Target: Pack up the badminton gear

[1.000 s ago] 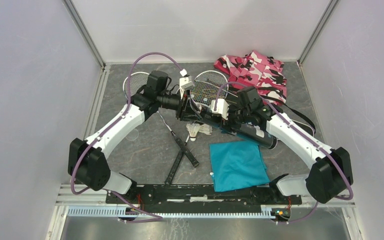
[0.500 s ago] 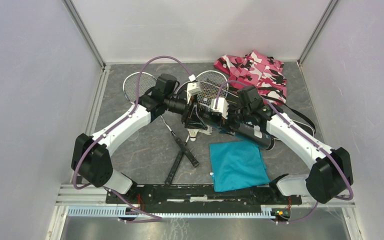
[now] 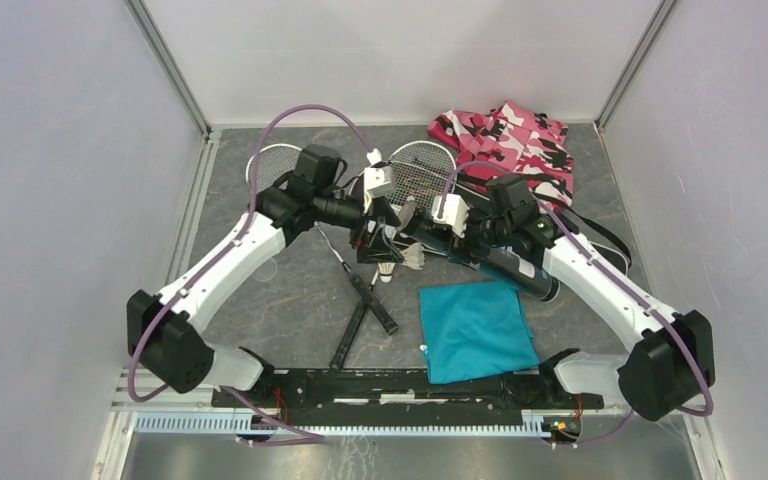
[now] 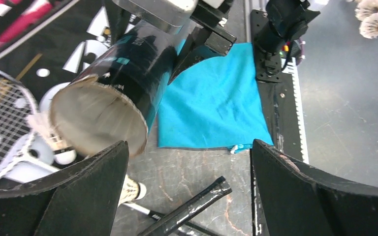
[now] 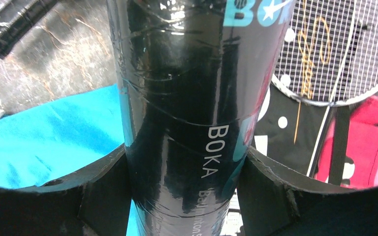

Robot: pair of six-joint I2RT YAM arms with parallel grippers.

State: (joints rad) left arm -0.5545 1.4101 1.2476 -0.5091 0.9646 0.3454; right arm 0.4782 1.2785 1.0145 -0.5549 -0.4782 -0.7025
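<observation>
My right gripper (image 5: 187,182) is shut on the long black tube (image 5: 187,73), which it holds tilted above the table (image 3: 290,300). The tube's open mouth (image 4: 98,115) faces my left gripper (image 4: 189,167), which is wide open and holds nothing, close to the mouth in the top view (image 3: 382,238). White shuttlecocks (image 3: 390,268) lie below it, one next to my left finger (image 4: 130,189). Two racquets cross handles (image 3: 365,300); their silver heads (image 3: 420,170) lie at the back. The black bag (image 4: 44,49) lies under the right head.
A teal cloth (image 3: 475,330) lies spread at the near right, under the tube. Pink-black camouflage fabric (image 3: 515,140) is heaped at the back right corner. Metal rails and walls close the table in on the left, right and back.
My left gripper has opened from about half to fully wide and drawn back a little from the tube mouth. The right gripper keeps its hold on the tube, shifted slightly right.
</observation>
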